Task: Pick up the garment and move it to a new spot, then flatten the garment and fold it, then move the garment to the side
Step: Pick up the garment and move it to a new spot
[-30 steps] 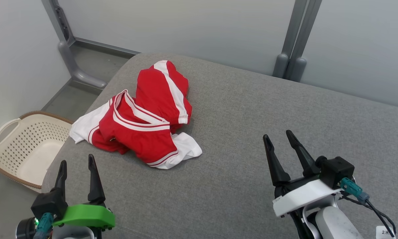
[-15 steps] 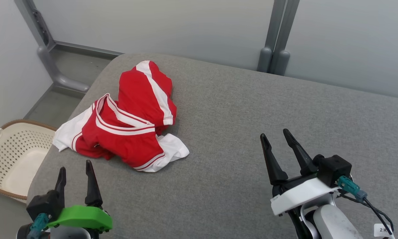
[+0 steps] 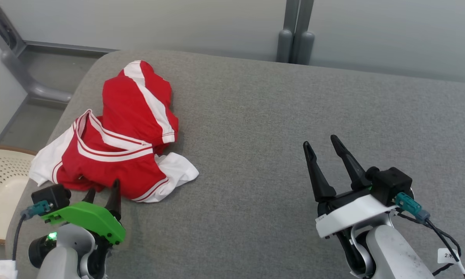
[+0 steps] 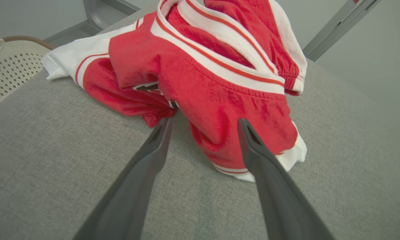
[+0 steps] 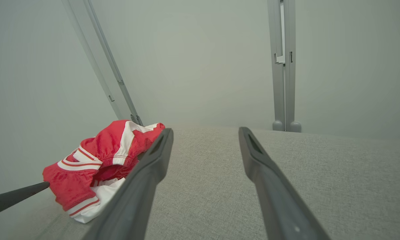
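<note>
Far left first: a pale perforated basket (image 3: 0, 182) sits off the edge of the grey cushion (image 3: 275, 116), out past the left claw's outer side. And here's the left claw (image 3: 104, 188), green housing, fingers spread wide, nothing pinched between them. It's nosed right up to the near edge of the garment (image 3: 116, 135), the red-and-white top lying in a crumpled heap on the cushion directly ahead of it. From its wrist camera, a bulge of red cloth sits just beyond the gap. One tip is at the dark crease beside the bulge, and the other lies over red fabric near the white hem. Whether the tips actually touch the cloth, I can't quite call. Moving right, there's open cushion, lots of it, and then the right claw (image 3: 319, 141), fingers likewise apart and holding nothing. It's poised over bare cushion with the garment well off to its left. By my read this is the very first step, the pick-up, and the grab hasn't been made. The next move calls for the left claw to push in a touch further so the red fold sits properly between the fingers, then clamp down. It needs more than one thin layer, or the heap may simply unroll instead of lifting towards that open stretch beside the right claw.
</note>
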